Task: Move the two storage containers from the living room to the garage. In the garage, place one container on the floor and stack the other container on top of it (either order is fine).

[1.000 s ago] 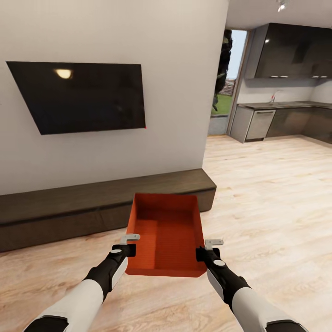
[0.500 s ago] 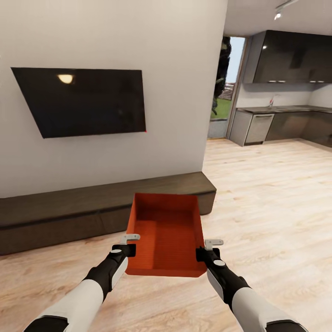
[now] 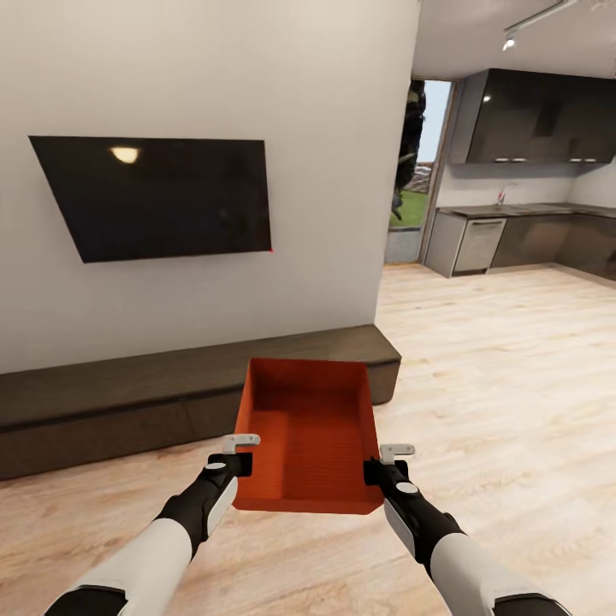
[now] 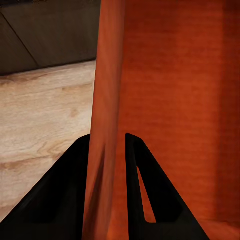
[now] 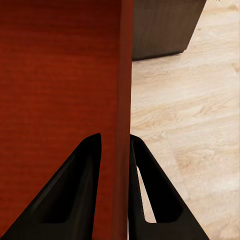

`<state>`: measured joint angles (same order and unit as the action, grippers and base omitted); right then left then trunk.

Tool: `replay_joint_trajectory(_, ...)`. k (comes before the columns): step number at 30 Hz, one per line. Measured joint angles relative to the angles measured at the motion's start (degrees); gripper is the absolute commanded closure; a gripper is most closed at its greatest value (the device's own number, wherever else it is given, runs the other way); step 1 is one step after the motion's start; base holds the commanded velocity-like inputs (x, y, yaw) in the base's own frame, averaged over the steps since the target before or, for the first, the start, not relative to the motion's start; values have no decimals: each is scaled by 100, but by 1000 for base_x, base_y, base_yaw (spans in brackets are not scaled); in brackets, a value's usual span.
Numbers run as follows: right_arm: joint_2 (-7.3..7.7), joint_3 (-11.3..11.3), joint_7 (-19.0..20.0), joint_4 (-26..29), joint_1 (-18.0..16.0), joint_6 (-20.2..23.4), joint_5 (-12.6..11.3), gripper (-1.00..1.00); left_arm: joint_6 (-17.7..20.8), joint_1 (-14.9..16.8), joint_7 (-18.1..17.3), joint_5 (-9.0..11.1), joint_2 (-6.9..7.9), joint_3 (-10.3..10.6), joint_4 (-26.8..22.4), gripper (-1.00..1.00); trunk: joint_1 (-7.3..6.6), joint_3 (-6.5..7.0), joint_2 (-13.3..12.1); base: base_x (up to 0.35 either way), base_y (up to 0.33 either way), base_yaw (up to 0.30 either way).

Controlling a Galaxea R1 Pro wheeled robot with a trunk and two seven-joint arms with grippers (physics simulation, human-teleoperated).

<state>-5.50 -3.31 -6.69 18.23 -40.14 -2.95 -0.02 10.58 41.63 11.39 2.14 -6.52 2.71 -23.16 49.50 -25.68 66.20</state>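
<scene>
Both sets of jaws are pinching thin walls: my left gripper (image 3: 242,453) clamps the left side wall of the storage container (image 3: 308,436), one finger inside and one outside, and my right gripper (image 3: 382,460) grips the right side wall the same way. In the left wrist view the dark fingers (image 4: 145,200) straddle the orange-red wall, and the right wrist view shows its fingers (image 5: 80,190) doing likewise. I hold the container between both arms, off the light wood plank floor (image 3: 496,376), open side up and empty. Ahead of it runs the long dark low bench (image 3: 171,393) against the white wall (image 3: 325,103), with the black TV (image 3: 162,197) above. To the right I see a kitchen with dark cabinets (image 3: 539,128).
</scene>
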Motion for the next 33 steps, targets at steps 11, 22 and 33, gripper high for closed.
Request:
replay_joint_trajectory(11, 0, -1, 0, 0, 0, 0, 0, 100, 0, 0, 0, 1, 1, 2, 0, 100, 0, 100, 0, 0, 0, 0)
replay_joint_trajectory(22, 1, -2, 0, 0, 0, 0, -2, 100, 0, 0, 1, 0, -1, 0, 0, 100, 0, 200, 0, 0, 0, 0)
replay_joint_trajectory(33, 1, -2, 0, 0, 0, 0, -2, 100, 0, 0, 1, 0, -1, 0, 0, 100, 0, 301, 0, 0, 0, 0)
